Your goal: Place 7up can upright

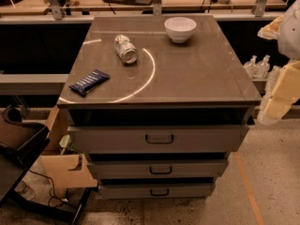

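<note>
The 7up can (125, 48) lies on its side on the left rear part of the grey cabinet top (197, 74), its shiny end facing the front. My gripper (274, 104) shows at the right edge of the camera view as cream-coloured parts, beyond the cabinet's right side and far from the can. It holds nothing that I can see.
A white bowl (180, 29) stands at the rear middle of the top. A dark blue snack bar wrapper (89, 82) lies near the front left corner. The cabinet has three drawers (159, 138) below. Cardboard (65, 170) and a dark chair (18, 139) sit at the left on the floor.
</note>
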